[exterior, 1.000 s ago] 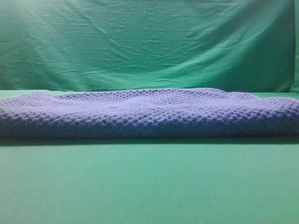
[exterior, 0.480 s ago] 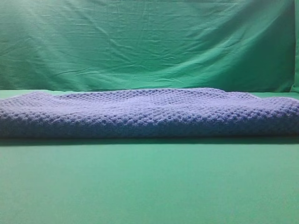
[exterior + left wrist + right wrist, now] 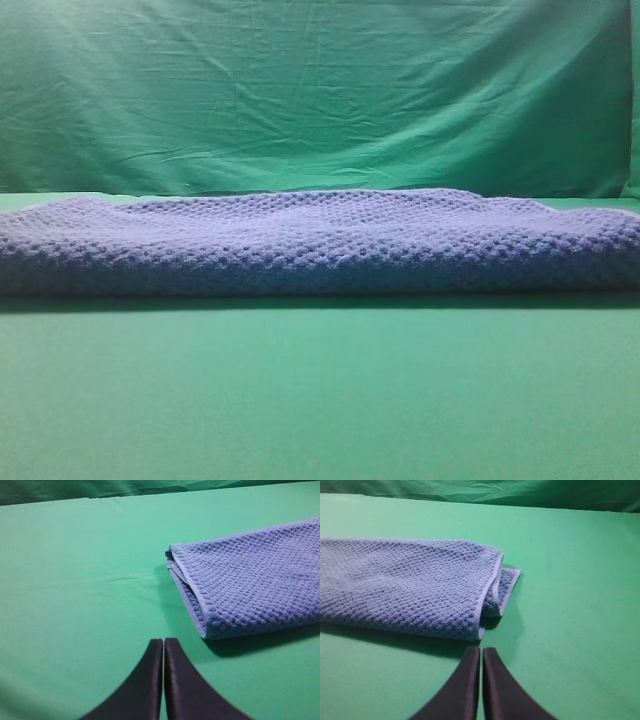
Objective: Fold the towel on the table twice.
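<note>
The towel (image 3: 320, 240) lies folded on the table (image 3: 320, 400), a long low band running across the high view from edge to edge, its thick fold facing the camera. Its outline, its ripples along the top and its shadow on the table match the earlier frames; no shift of the cloth is detectable. Neither arm appears in the high view, then or now. The backdrop (image 3: 320, 90) hangs wrinkled behind, unchanged.

Left wrist view: the left fingers (image 3: 163, 645) are pressed together, tip to tip, holding nothing. They sit low over bare table (image 3: 75, 580). The towel (image 3: 255, 575) lies ahead of the fingers and to their right, apart from them. Its near left corner shows stacked layers with a thin paler edge; a dark shadow runs under the near side.

Right wrist view: the right fingers (image 3: 481, 652) are likewise closed against each other, empty. The towel (image 3: 405, 585) lies ahead and to their left, its near right corner just beyond the fingertips but not touching them. At that end the layers part slightly, one lower flap sticking out past the upper fold. Bare table (image 3: 580, 605) extends to the right of the fingers.

Both pairs of fingers are clear of the cloth.
</note>
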Motion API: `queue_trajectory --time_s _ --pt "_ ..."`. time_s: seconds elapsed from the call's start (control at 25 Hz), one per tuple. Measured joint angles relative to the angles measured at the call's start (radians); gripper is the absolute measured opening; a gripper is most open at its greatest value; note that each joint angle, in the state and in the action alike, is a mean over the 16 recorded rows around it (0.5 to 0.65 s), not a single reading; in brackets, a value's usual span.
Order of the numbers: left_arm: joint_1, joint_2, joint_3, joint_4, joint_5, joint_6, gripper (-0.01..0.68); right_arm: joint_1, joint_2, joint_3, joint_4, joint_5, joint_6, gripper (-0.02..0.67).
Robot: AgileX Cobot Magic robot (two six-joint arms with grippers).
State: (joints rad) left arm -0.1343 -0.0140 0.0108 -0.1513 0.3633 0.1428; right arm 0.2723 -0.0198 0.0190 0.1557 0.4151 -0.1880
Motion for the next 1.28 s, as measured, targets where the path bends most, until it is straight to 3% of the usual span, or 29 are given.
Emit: queue_trajectory --time_s 0.48,1.28 --pt "0.0 0.0 0.001 0.007 -0.008 0.0 0.0 -0.013 0.0 0.001 -0.002 -0.007 0.0 0.0" --pt "0.0 0.0 0.003 0.007 -0.011 0.0 0.0 -0.198 0.0 0.001 -0.001 -0.007 0.0 0.0"
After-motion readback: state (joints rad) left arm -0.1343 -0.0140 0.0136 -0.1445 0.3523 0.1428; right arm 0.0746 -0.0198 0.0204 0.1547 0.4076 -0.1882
